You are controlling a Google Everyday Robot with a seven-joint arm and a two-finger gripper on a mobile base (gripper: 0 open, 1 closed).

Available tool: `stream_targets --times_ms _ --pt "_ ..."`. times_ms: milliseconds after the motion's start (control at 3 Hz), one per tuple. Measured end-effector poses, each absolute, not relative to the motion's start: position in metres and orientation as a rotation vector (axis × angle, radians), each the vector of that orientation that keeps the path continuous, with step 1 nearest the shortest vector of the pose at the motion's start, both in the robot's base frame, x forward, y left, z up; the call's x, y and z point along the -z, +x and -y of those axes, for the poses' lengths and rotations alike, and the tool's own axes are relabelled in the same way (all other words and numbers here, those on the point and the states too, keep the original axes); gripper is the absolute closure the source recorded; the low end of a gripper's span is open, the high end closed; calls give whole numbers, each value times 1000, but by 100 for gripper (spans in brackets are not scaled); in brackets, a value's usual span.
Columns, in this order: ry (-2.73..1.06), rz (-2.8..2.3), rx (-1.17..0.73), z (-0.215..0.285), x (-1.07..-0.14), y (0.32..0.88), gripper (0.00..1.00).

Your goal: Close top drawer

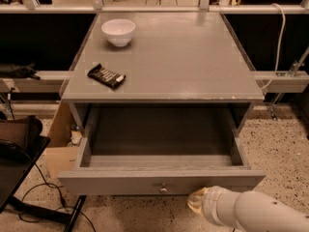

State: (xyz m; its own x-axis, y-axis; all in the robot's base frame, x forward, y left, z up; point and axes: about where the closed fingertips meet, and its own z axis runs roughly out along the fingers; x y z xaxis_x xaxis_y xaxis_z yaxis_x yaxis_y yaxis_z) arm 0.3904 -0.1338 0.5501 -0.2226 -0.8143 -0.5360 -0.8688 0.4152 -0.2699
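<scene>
The top drawer (159,154) is a wide, deep grey box, pulled partway out of the grey cabinet and empty inside. Its flat front panel (116,183) carries a small round metal knob (163,189) at the centre. My white arm (251,211) comes in from the lower right. My gripper (197,200) sits at the arm's yellowish tip, against the lower edge of the front panel, just right of the knob.
On the cabinet top (193,57) stand a white bowl (118,31) at the back left and a dark snack bar (106,76) near the left front. A black chair (17,158) with cables and a cardboard box (57,144) are at the left. The floor is speckled.
</scene>
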Motion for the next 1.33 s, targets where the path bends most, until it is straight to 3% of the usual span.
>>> stream_targets --times_ms 1333 --pt "-1423 -2051 -107 127 -561 440 100"
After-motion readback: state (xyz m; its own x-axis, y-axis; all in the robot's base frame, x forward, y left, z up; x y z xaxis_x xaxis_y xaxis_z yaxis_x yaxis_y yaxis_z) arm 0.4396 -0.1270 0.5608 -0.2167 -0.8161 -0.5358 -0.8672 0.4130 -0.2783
